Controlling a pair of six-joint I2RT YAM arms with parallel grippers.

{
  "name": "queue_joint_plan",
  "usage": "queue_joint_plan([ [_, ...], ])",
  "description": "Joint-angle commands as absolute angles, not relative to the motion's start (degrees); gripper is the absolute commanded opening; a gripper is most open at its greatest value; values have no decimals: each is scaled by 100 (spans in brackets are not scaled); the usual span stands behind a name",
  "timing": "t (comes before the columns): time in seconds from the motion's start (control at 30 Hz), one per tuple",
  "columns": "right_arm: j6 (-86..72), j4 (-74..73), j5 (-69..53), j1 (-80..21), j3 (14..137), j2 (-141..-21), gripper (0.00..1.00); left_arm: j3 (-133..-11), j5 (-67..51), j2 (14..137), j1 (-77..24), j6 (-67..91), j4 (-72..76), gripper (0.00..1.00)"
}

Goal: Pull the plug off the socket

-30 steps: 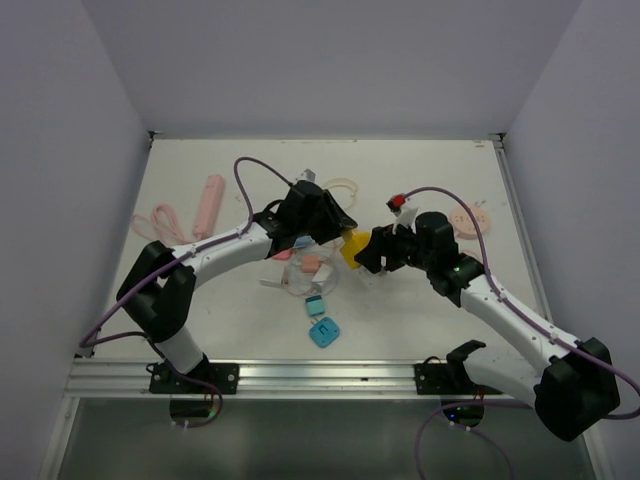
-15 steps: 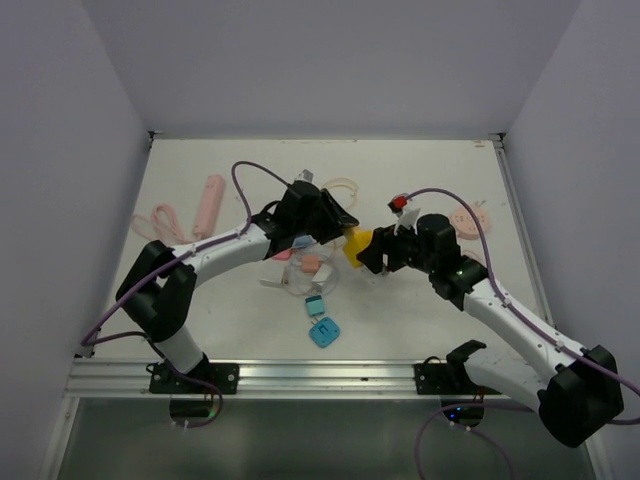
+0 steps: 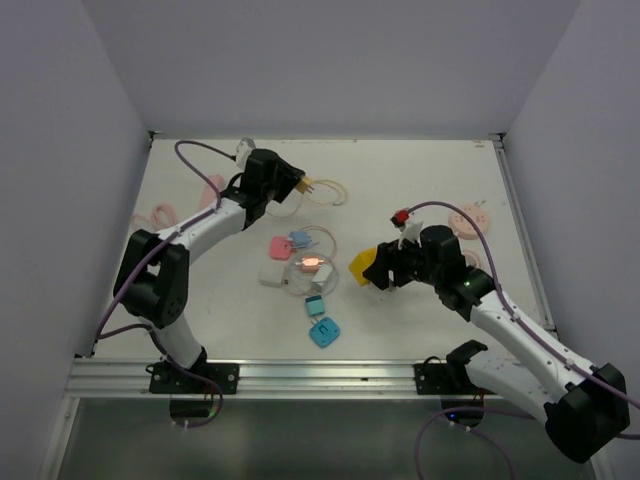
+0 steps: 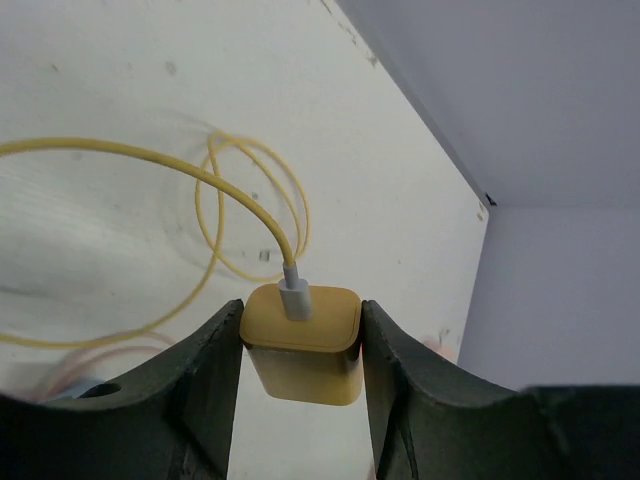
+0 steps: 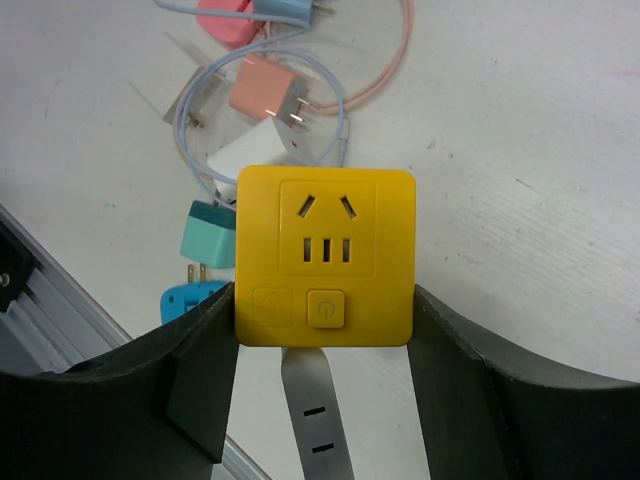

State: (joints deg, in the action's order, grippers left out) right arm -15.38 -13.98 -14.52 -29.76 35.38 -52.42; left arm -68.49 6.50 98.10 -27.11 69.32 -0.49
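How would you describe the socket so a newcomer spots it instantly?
Above the white table, right of the heap of chargers, the right gripper clamps the socket. It is a yellow square with empty pin holes and a button; the yellow plug in the left gripper trails a cable.

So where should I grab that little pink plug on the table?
I'd grab the pink plug by its chunky body, squeezing the two long sides, and come straight down from above. It lies flat on the table, so those sides are open. Its metal prongs stick out one end and are too thin, and a blue cable curls close by.
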Motion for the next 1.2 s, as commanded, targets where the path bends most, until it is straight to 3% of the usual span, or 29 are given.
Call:
queue_joint_plan([
  [0.0, -1520, -1529, -1538, -2997, 3568, -5045, 0, -7373, 1441, 9914, -2637, 6487, 167, 0],
  [0.3, -2073, -1161, -1503, -2997, 3481, -4895, 0, -7251, 511, 10072, -2619, 5881, -368, 1],
  [0.47, -2355, -941, -1275, -2997, 3498, -5001, 0, -6971, 176, 10028, -2654, 5056, -1035, 9],
  [1.03, -3515, -123, -466, -2988, 3718, -5968, 0, -5977, 246, 9053, -2821, 4026, -1108, 60],
  [1.17, -3682, -141, -185, -2988, 3893, -6126, 0, -5985, 264, 8798, -2856, 3815, -1028, 78],
])
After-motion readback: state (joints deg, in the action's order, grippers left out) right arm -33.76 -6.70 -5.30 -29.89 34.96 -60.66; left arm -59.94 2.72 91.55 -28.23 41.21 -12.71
